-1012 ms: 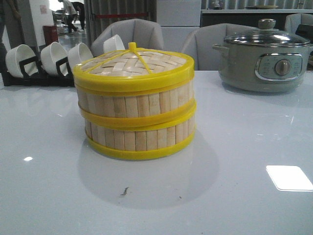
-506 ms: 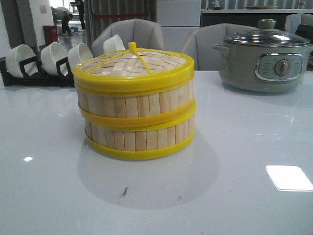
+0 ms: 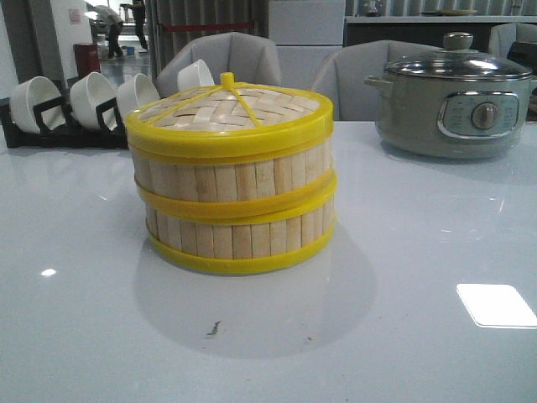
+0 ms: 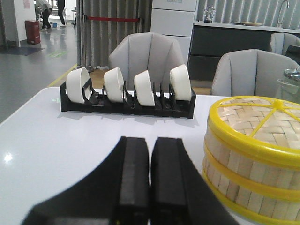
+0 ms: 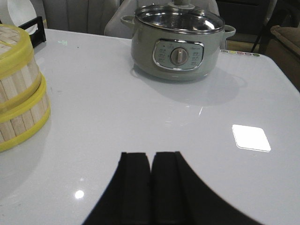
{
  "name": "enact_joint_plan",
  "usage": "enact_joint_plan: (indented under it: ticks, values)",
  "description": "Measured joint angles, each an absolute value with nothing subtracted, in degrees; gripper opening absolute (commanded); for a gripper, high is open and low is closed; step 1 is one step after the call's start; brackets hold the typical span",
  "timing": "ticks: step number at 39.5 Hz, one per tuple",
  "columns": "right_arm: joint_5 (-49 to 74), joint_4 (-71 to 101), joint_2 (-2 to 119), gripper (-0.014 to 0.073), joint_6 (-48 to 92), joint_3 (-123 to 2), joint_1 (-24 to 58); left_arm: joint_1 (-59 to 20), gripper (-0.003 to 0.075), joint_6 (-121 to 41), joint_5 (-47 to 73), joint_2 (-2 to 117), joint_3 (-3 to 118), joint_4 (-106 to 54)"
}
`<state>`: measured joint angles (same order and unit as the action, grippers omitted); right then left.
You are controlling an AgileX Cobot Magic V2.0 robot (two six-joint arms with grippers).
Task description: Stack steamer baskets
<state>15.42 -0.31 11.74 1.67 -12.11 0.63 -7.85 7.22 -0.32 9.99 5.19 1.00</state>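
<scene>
Front view showed the two steamer baskets point(image 3: 233, 214) stacked one on the other at the middle of the white table point(image 3: 419, 336), capped by a woven lid point(image 3: 228, 113) that hid whatever was inside. Behind stood a rack point(image 4: 126, 101) holding white bowls on edge, and a glass-lidded pot point(image 3: 453, 105). Both the left gripper point(image 4: 150, 187) and right gripper point(image 5: 151, 187) had their fingers pressed together, empty, touching nothing.

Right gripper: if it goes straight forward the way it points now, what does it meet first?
Probably the electric pot. The right gripper, fingers shut and empty, points over bare table toward it. The steamer baskets stand off to one side. Depth is unclear.
</scene>
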Motion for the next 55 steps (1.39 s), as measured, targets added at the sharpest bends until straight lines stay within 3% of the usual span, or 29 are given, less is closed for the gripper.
enact_joint_plan:
  ticks: [12, 55]
  values:
    - [15.4, -0.3, 11.7, 0.0049, 1.7, -12.1, 0.6, -7.8, 0.0087, 7.1, 0.0, -0.1, -0.4, 1.3]
    - [15.8, -0.3, 11.7, 0.0049, 1.7, -12.0, 0.6, -5.6, 0.0087, 6.9, 0.4, -0.2, -0.4, 7.1]
